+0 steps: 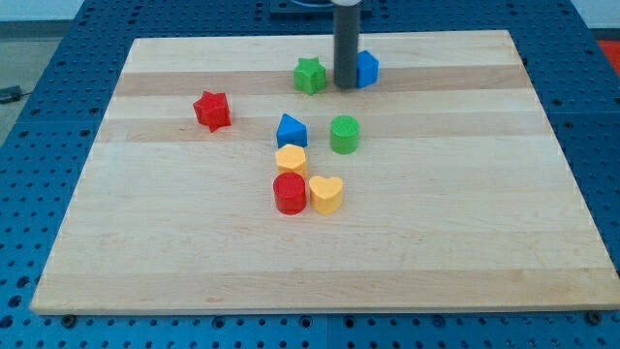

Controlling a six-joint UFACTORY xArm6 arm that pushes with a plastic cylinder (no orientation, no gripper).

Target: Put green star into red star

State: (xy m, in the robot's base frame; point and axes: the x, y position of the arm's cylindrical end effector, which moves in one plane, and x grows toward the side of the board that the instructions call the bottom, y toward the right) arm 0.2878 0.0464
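Observation:
The green star (309,75) lies near the top middle of the wooden board (465,233). The red star (211,110) lies to its lower left, well apart from it. My tip (346,86) stands just right of the green star, with a small gap between them. A blue block (367,68) sits right behind the rod on its right side, partly hidden by it.
A blue block (291,130), a green cylinder (344,134), a yellow hexagon block (291,160), a red cylinder (289,193) and a yellow heart block (325,194) cluster in the board's middle, below the green star.

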